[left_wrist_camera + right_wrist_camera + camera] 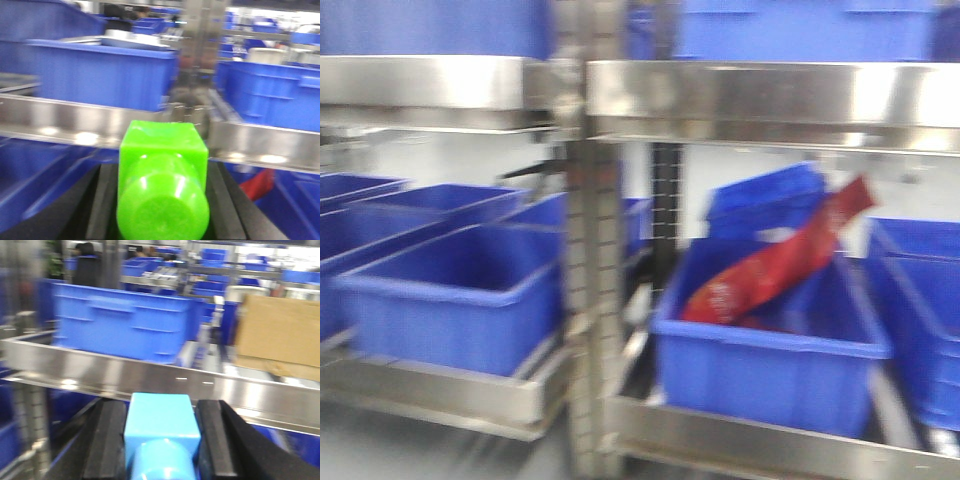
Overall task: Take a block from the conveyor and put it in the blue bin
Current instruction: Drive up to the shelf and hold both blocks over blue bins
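My left gripper (161,200) is shut on a bright green block (162,185), a cube with a round stud facing the camera, held in front of a steel shelf rail (75,122). My right gripper (161,440) is shut on a light blue block (161,430) of the same shape, held before another steel rail (150,377). Blue bins (460,290) sit on the steel rack in the front view; one bin (770,355) holds a red packet (775,265). Neither gripper shows in the front view. The conveyor is out of view.
A steel rack upright (590,300) stands between the bins. More blue bins (100,70) sit on the upper shelf in the left wrist view, and a blue crate (125,325) and a cardboard box (280,335) in the right wrist view. All views are motion-blurred.
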Motion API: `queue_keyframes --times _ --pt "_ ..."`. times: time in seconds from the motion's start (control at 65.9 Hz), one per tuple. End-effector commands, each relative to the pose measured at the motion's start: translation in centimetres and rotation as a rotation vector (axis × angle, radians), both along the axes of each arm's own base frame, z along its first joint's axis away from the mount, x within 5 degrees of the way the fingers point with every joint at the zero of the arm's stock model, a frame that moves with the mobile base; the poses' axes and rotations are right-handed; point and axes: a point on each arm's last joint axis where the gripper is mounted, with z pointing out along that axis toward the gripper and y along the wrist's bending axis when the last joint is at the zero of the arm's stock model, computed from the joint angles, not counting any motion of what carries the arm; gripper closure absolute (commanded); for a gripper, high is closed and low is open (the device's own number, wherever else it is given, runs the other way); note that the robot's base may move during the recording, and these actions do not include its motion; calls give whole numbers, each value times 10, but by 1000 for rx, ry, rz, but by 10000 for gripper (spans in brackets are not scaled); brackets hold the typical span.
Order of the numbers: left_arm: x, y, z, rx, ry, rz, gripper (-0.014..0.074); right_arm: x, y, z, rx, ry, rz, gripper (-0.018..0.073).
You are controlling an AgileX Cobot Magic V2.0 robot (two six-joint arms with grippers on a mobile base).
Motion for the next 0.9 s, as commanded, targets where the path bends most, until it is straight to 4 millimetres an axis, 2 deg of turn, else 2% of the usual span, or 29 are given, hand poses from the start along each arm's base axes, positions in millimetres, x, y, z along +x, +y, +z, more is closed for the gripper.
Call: queue_keyframes --times 0.0,0.88 --pt "-1 0 2 2 -25 1 697 -1 0 1 -10 -19 -5 727" --pt "-1 0 2 2 -25 1 697 -1 0 1 -10 -19 -5 727"
